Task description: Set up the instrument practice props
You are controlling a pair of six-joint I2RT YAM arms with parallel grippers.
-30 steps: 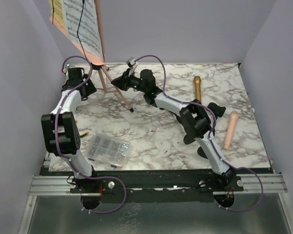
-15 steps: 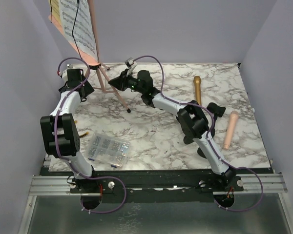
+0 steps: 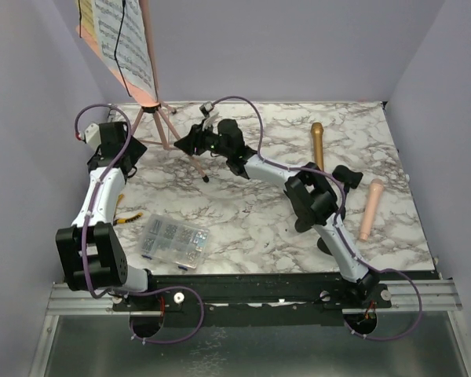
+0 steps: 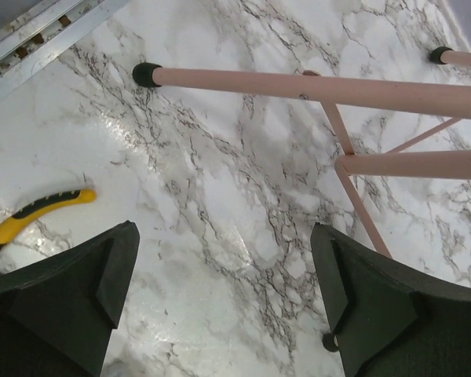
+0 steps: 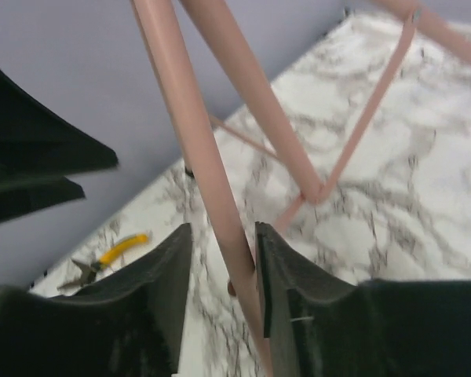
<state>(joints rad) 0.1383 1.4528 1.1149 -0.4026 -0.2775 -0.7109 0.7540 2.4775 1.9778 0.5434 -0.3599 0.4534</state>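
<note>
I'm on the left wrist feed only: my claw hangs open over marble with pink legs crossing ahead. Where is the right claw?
Observer: The right claw straddles one leg of the pink music rack. A sliver of the table shows between that leg and one finger, so it looks loose rather than clamped.
Operator: Are pages on the rack?
Observer: Yes, sheet-music pages rest against its top, above the far left corner.
Operator: And the microphones?
Observer: Both lie flat on the right half of the table, the gold microphone farther back and the pink microphone near the right edge.
</note>
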